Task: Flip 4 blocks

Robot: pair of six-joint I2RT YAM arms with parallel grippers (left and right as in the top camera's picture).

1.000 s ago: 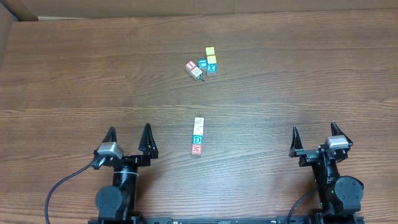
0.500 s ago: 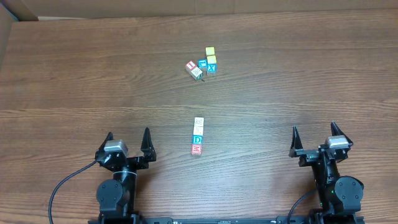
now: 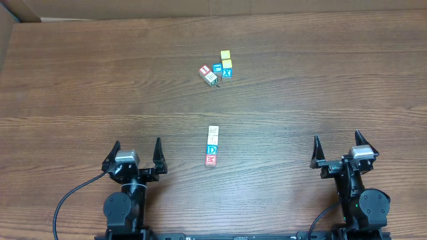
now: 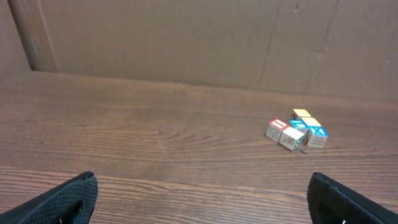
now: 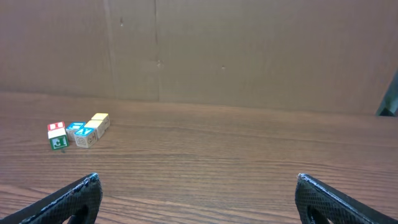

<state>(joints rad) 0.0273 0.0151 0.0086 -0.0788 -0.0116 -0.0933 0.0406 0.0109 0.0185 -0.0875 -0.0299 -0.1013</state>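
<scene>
The four blocks lie in a short column mid-table in the overhead view: a cream one [image 3: 213,131] farthest, a second cream one [image 3: 213,139], a blue "D" [image 3: 212,149] and a red "M" [image 3: 211,161] nearest. My left gripper [image 3: 137,143] is open to the left of the column, about level with the red "M", and holds nothing. My right gripper [image 3: 337,137] is open far off to the right, also empty. Neither wrist view shows the column. Both show only wood grain between the wide-apart fingers of the left gripper [image 4: 202,180] and the right gripper [image 5: 198,179].
A separate cluster of cubes [image 3: 217,68] sits farther back, with yellow, red and blue faces and one marked "X". The same cluster [image 4: 296,130] lies right of centre in the left wrist view, and the cluster [image 5: 78,132] lies at the left in the right wrist view. A cardboard wall [image 5: 249,50] backs the table.
My left gripper has drawn back slightly toward the near edge. The right gripper and all blocks stayed put.
</scene>
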